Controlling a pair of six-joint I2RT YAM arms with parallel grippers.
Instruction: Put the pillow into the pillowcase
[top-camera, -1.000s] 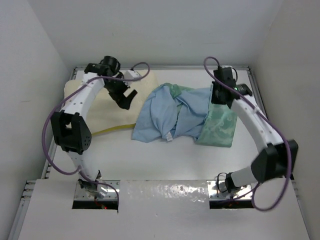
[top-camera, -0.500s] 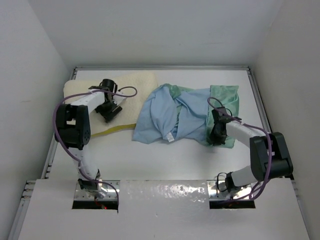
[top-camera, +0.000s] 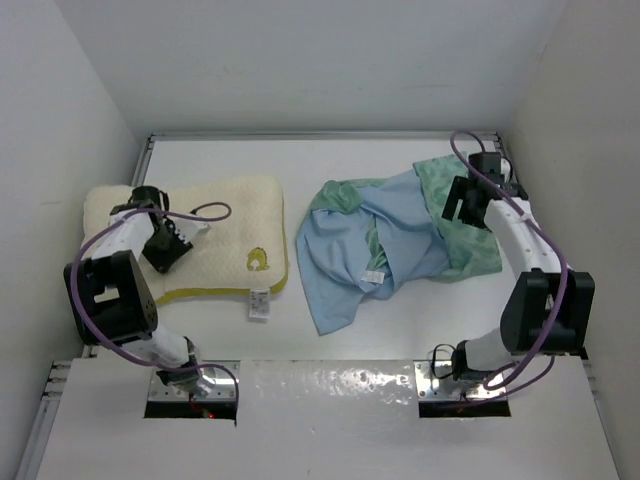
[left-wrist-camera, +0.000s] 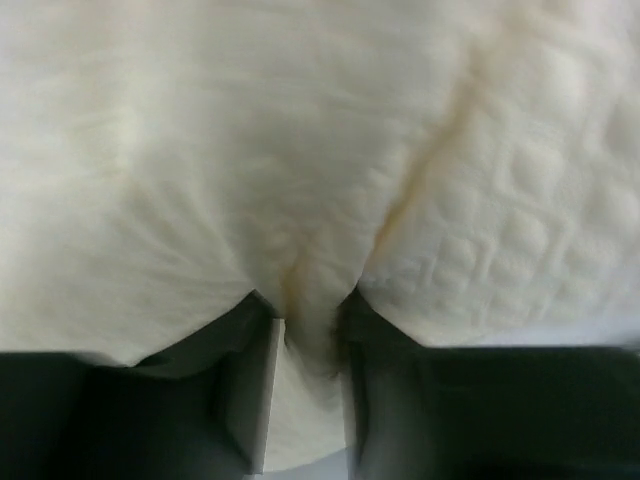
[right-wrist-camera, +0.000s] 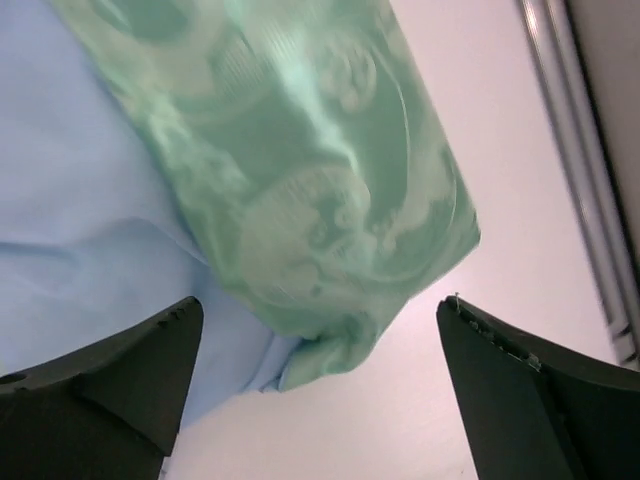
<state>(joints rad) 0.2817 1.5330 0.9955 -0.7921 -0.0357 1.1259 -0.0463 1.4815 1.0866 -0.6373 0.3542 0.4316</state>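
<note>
Pillow (top-camera: 235, 215): lies flat at nine o'clock on the table (top-camera: 330, 160), logo toward five o'clock. Left gripper (left-wrist-camera: 305, 310): pinches a fold of its cream cover between narrow jaws. Pillowcase (top-camera: 380, 240): sprawls crumpled at three o'clock, apart from the pillow, blue lining up. Right gripper (right-wrist-camera: 320, 300): hangs wide, gripping nothing, above the green corner toward two o'clock.

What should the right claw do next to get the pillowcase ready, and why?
Probably lower the right claw and close it on the green corner of the pillowcase. It hangs open over that corner with nothing in it, while the left claw pinches a fold of the pillow, which lies apart from the crumpled pillowcase.
</note>
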